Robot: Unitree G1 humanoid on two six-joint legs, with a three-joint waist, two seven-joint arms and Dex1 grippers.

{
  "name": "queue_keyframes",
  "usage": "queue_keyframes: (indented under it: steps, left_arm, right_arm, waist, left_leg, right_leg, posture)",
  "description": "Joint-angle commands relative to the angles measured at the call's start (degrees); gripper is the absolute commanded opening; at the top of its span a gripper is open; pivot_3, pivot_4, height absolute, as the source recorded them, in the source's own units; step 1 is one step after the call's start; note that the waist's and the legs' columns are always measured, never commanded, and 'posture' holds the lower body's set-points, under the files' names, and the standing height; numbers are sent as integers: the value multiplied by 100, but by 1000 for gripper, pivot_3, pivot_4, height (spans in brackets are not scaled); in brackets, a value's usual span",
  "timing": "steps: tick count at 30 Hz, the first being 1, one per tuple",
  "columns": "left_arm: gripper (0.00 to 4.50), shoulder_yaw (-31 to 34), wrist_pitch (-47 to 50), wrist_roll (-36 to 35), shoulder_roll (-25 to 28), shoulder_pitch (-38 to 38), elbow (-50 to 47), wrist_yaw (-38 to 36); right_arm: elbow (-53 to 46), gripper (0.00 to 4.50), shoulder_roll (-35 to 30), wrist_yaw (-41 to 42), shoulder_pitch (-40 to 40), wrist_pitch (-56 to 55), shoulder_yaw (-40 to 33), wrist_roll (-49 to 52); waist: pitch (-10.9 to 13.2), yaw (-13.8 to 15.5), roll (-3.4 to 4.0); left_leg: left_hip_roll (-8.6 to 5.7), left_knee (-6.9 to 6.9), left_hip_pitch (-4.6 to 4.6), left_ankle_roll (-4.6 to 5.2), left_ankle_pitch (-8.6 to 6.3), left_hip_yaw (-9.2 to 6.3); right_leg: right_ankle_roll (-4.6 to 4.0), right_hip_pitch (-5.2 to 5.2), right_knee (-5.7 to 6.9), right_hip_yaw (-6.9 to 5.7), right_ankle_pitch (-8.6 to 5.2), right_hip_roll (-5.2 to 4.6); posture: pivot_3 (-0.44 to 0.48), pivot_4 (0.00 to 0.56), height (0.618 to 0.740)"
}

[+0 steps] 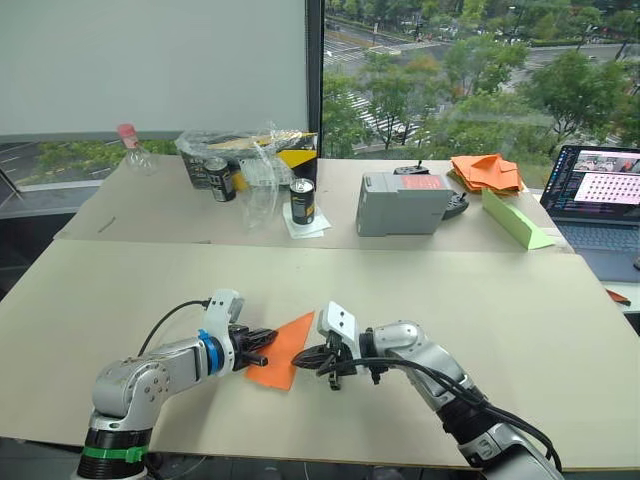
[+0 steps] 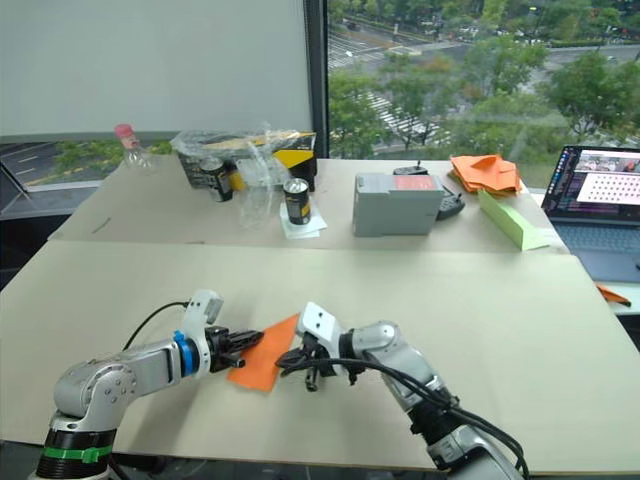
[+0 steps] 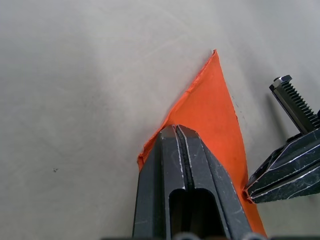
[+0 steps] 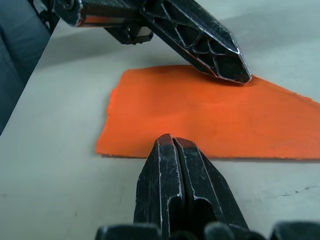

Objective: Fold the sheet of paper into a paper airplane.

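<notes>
The sheet of paper (image 1: 285, 345) lies flat on the near table (image 1: 450, 290) as a bright-orange folded shape with one pointed end. My left gripper (image 1: 266, 341) is shut, and its tips rest on top of the paper (image 3: 215, 110) where it narrows towards its point. From the other side, my right gripper (image 1: 299, 358) is also shut, with its tips (image 4: 170, 139) touching the paper's long edge (image 4: 200, 120). The two grippers face each other across the paper, a few centimetres apart. No paper airplane is in view.
A second table behind carries two cans (image 1: 302, 201), a crumpled plastic bag (image 1: 245, 160), a grey box (image 1: 402, 203), a heap of orange paper pieces (image 1: 486, 172), and a light-green paper wedge (image 1: 515, 220); a laptop (image 1: 600, 200) stands on a separate surface to its right. A seam separates the two tables.
</notes>
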Motion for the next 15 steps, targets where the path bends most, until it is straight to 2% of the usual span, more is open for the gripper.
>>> queue_keyframes:
  steps: [1,8,15]
  left_arm:
    - [0,-154,169,148,36,91,123,49]
    - [0,-147,170,157,29,92,126,54]
    - [0,-136,155,166,31,81,137,55]
  right_arm:
    - [280,17,-4,-467,-64,105,-239,-141]
    - [146,17,185,-504,-125,310,-512,140]
    - [-395,17,-205,-108,-61,735,-504,486]
  waist:
    - [0,-4,0]
    - [0,-6,0]
    - [3,12,0]
  left_leg:
    - [0,-1,1,-1,0,0]
    - [0,-2,1,-1,1,-1]
    - [-1,-1,-9,-1,1,-1]
  right_leg:
    - [0,0,1,0,0,0]
    - [0,-2,1,-1,0,0]
    - [0,-5,-7,-1,0,0]
  posture:
    - [0,150,740]
    - [0,150,740]
    - [0,150,740]
